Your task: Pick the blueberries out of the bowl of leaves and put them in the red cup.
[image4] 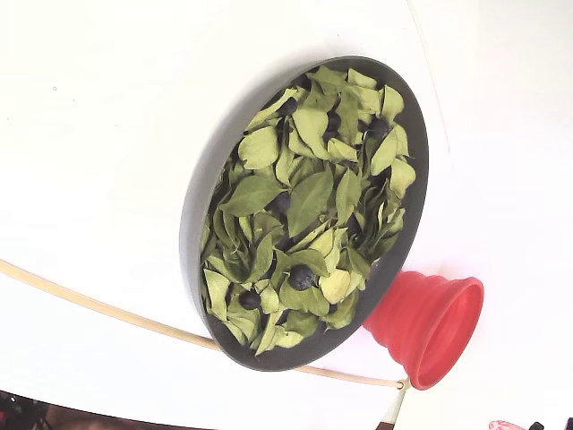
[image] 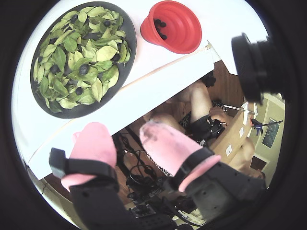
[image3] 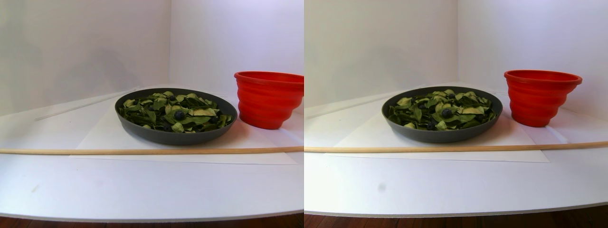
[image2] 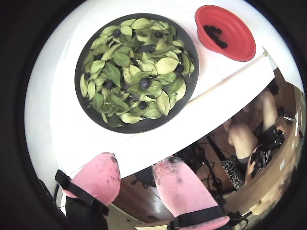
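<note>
Leaves (image2: 125, 74), small, oval, green and yellow-green, some curled, fill the wide shallow dark grey bowl (image2: 84, 58) that sits on a white sheet on the white table (image3: 142, 190). Small round blue-black blueberries (image2: 145, 83) lie scattered among them; one sits plainly on top near the middle of the pile, and others show half buried between leaves in both wrist views and in the fixed view (image4: 301, 277). The small bright red plastic cup (image: 184, 28) with stepped, ribbed sides and a flared rim stands upright just beside the bowl, close to its rim but apart from it in the stereo pair view. A few dark berries already rest at the bottom of the cup, seen in both wrist views.

A thin pale wooden rod (image3: 142, 151) lies across the table in front of the bowl and cup, near the white sheet's front edge.

The black gripper (image2: 136, 175) with its two pink-covered fingers (image2: 98, 175) hangs off the table's edge, well apart from bowl and cup. Its fingers stand spread, with a clear gap between the pink tips and nothing held between them. The right-hand tip in a wrist view carries dark smudges.
</note>
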